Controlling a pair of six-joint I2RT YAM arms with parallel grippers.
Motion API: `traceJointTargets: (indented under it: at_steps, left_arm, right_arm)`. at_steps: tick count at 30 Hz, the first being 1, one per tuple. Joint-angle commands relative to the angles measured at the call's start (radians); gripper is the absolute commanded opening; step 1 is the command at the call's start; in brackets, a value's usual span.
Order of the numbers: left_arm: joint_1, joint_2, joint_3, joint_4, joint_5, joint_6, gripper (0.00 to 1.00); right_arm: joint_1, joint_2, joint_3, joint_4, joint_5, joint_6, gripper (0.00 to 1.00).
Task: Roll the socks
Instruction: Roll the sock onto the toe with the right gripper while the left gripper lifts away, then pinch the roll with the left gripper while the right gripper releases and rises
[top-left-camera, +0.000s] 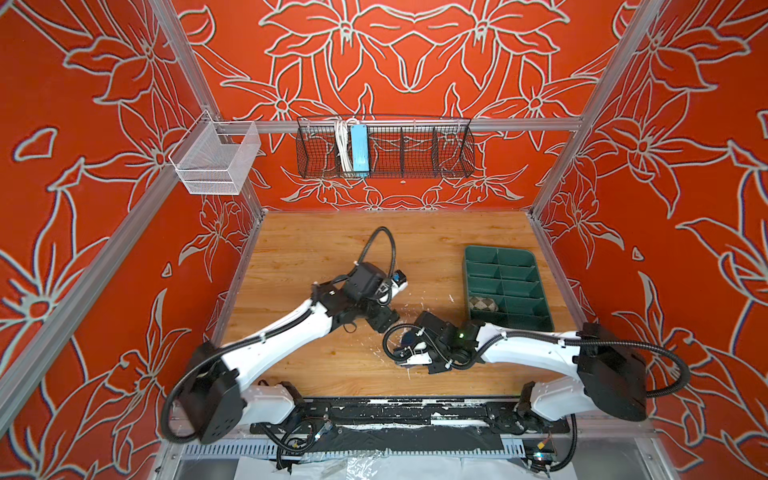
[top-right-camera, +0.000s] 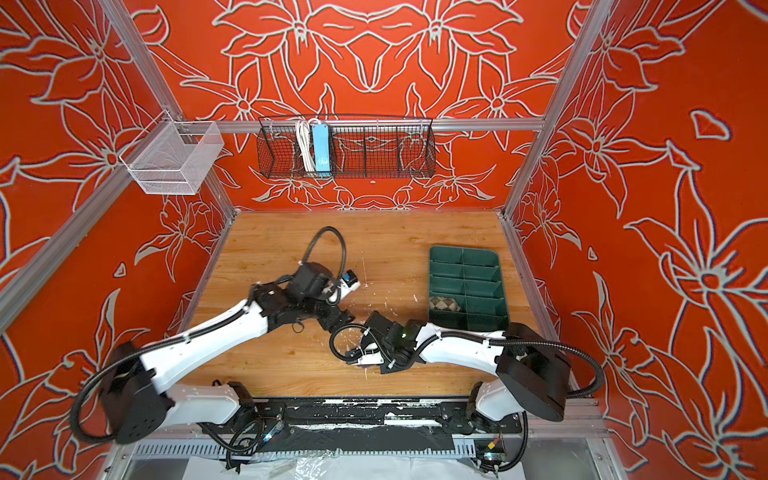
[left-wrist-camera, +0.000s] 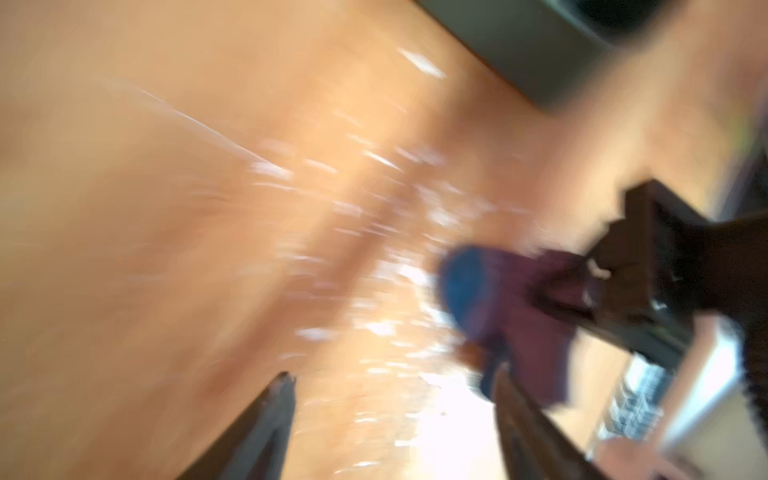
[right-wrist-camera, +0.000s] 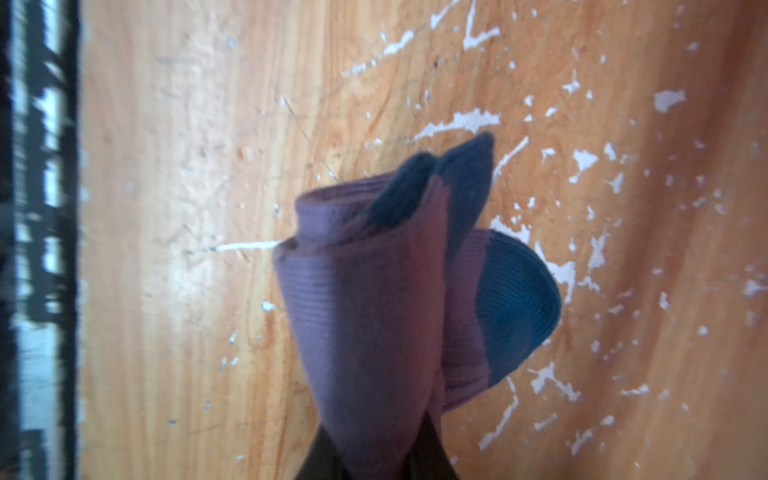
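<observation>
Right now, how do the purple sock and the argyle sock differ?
The purple sock is pinched in the right gripper; the argyle sock lies in a compartment of the green tray. The purple sock is loosely rolled, navy toe sticking out; the argyle sock is a compact beige bundle. Both are rolled.

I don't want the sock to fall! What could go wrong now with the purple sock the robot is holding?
1. The right tool pinches the purple sock at one end only, and the navy toe sticks out loose, so the roll might unwind.
2. The left tool is open and holds nothing, so a slip would likely drop the sock on the table.
3. The flared roll might catch on the tray walls.
</observation>
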Motion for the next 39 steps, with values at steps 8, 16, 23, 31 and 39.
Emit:
traceJointTargets:
  at_steps: [8, 16, 23, 31, 39]
  left_arm:
    - [0.040, -0.523, -0.089, 0.008, -0.120, 0.155, 0.97]
    - [-0.016, -0.650, -0.114, -0.145, 0.190, 0.363, 0.95]
    - [-0.460, -0.398, -0.349, 0.087, -0.310, 0.483, 0.94]
    - [-0.625, 0.136, -0.328, 0.422, -0.598, 0.369, 0.91]
    - [-0.624, 0.435, -0.260, 0.403, -0.692, 0.315, 0.54]
  right_arm:
    - [-0.098, 0.277, 0.297, -0.420, -0.225, 0.026, 0.00]
    - [-0.163, 0.449, 0.487, -0.529, -0.299, -0.016, 0.00]
    - [-0.213, 0.556, 0.590, -0.563, -0.322, -0.061, 0.00]
    - [-0.228, 0.586, 0.589, -0.546, -0.360, -0.063, 0.00]
    - [-0.241, 0.535, 0.545, -0.530, -0.385, -0.067, 0.00]
